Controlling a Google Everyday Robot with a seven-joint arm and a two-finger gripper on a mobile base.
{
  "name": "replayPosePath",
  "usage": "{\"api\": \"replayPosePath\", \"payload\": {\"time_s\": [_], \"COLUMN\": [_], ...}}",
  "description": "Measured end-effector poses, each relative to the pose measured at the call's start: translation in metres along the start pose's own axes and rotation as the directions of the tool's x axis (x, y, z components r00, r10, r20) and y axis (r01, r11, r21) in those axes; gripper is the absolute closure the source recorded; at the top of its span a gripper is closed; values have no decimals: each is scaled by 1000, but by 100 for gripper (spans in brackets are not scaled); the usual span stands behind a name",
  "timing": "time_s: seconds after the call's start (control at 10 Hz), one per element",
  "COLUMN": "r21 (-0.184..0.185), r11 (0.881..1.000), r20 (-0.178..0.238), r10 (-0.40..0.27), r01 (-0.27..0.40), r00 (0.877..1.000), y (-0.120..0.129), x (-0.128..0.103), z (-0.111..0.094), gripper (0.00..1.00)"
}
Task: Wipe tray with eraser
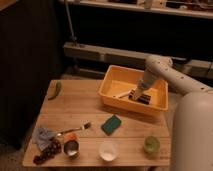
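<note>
The yellow-orange tray (114, 81) stands on the wooden table at the back right. The dark eraser (143, 98) lies on the tray floor toward its right side. My gripper (137, 93) reaches down into the tray from the right on the white arm, right at the eraser's left end. A thin pale stick (121, 94) lies on the tray floor just left of the gripper.
On the wooden table (85, 107): a green sponge pad (111, 124), a fork (75, 129), a grey cloth (43, 134), dark grapes (46, 152), a metal cup (71, 147), a white bowl (108, 149), a green cup (151, 144), a green vegetable (55, 90). Robot body fills the right.
</note>
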Motion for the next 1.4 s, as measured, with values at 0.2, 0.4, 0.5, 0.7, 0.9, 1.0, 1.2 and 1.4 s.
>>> {"api": "replayPosePath", "payload": {"time_s": [0.2, 0.4, 0.5, 0.7, 0.9, 1.0, 1.2, 1.4], "r21": [26, 58, 62, 76, 75, 69, 46, 13], "r11": [999, 995, 994, 994, 997, 997, 995, 987], "r20": [-30, -61, -67, -44, 9, 41, 74, 97], "r10": [36, 83, 91, 78, 31, -17, -93, -160], "r01": [-35, -79, -87, -74, -31, 14, 90, 160], "r00": [999, 995, 994, 996, 999, 999, 993, 982], "y": [-23, -58, -64, -78, -65, -49, -13, 28], "x": [-1, -2, -4, -35, -72, -95, -123, -132], "z": [5, 10, 12, 16, 13, 9, 10, 17], "gripper": [91, 91, 91, 91, 91, 91, 91, 91]}}
